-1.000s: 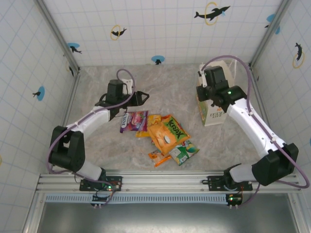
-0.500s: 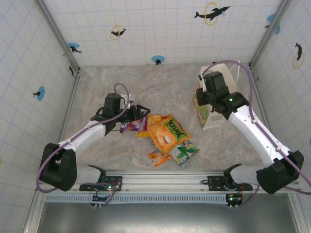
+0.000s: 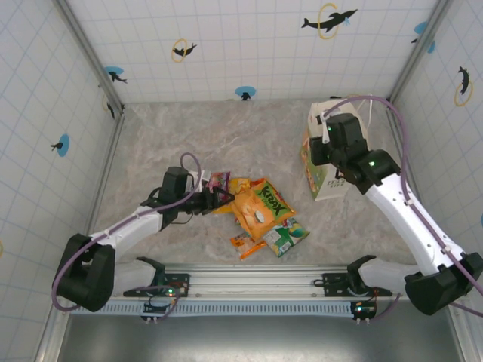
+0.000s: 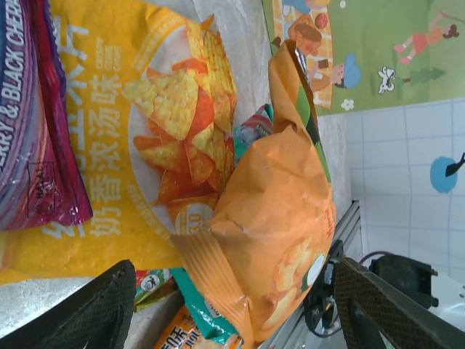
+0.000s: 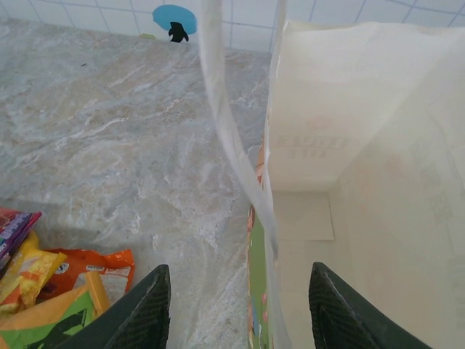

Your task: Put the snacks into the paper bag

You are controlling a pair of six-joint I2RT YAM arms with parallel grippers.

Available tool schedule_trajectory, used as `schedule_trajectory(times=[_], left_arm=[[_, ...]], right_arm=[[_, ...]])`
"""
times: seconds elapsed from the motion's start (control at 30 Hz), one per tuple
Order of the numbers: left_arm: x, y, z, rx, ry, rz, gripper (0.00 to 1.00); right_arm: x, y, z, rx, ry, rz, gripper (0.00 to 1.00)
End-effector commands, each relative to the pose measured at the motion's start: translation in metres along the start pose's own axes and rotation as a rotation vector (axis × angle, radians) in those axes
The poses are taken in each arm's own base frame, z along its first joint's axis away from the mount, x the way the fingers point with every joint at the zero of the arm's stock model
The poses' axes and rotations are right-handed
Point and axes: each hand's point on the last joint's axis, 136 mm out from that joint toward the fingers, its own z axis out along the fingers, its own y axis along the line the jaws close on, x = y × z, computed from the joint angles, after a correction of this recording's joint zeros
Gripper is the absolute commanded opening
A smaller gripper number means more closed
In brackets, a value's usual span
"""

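The snacks lie in a pile at the table's middle: a purple packet [image 3: 216, 179], a yellow one [image 3: 240, 185], a large orange one [image 3: 260, 207], a green-and-white one [image 3: 287, 235] and a small orange one [image 3: 245, 246]. My left gripper [image 3: 221, 197] is low at the pile's left edge, open. In its wrist view the large orange packet [image 4: 280, 218] lies ahead between the open left gripper [image 4: 240, 313] fingers. The white paper bag [image 3: 332, 170] stands upright at the right. My right gripper [image 3: 317, 158] hangs open over its left rim. The bag's wall [image 5: 270, 218] runs between the right gripper [image 5: 243, 313] fingers, untouched.
A thin white handle [image 5: 225, 131] loops up in front of the right wrist camera. The bag's inside [image 5: 309, 214] looks bare. Tiled walls enclose the marble table [image 3: 173, 136] on three sides, and a metal rail [image 3: 256, 280] runs along the near edge.
My left arm has come down and forward onto the snack pile, its jaws widening. My right gripper has gone from shut to open at the bag's rim.
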Motion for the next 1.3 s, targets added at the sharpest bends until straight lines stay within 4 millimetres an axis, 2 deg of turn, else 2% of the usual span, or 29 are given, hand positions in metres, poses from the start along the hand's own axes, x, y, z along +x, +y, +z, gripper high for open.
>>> schedule_trajectory(times=[0.0, 0.23, 0.53, 0.77, 0.97, 1.17, 1.27], left_arm=[[0.005, -0.006, 0.002, 0.050, 0.021, 0.024, 0.73], [0.015, -0.021, 0.013, 0.115, 0.069, 0.066, 0.66], [0.020, -0.008, 0.029, 0.103, 0.098, 0.086, 0.68], [0.014, -0.014, 0.038, 0.135, 0.119, 0.100, 0.67], [0.013, -0.031, 0.036, 0.201, 0.124, 0.153, 0.48], [0.007, -0.043, 0.036, 0.209, 0.146, 0.221, 0.17], [0.002, -0.047, 0.034, 0.176, 0.167, 0.278, 0.07]], right_arm=[[-0.007, -0.001, -0.022, -0.025, -0.029, 0.034, 0.53], [0.001, -0.003, -0.030, -0.045, -0.015, 0.063, 0.55], [-0.003, -0.003, -0.047, -0.069, -0.055, 0.090, 0.57], [-0.001, -0.002, -0.056, -0.094, -0.076, 0.091, 0.57], [0.002, 0.006, -0.061, -0.154, -0.100, 0.084, 0.57], [0.016, 0.010, -0.073, -0.204, -0.122, 0.080, 0.57], [0.015, 0.019, -0.085, -0.271, -0.173, 0.029, 0.56]])
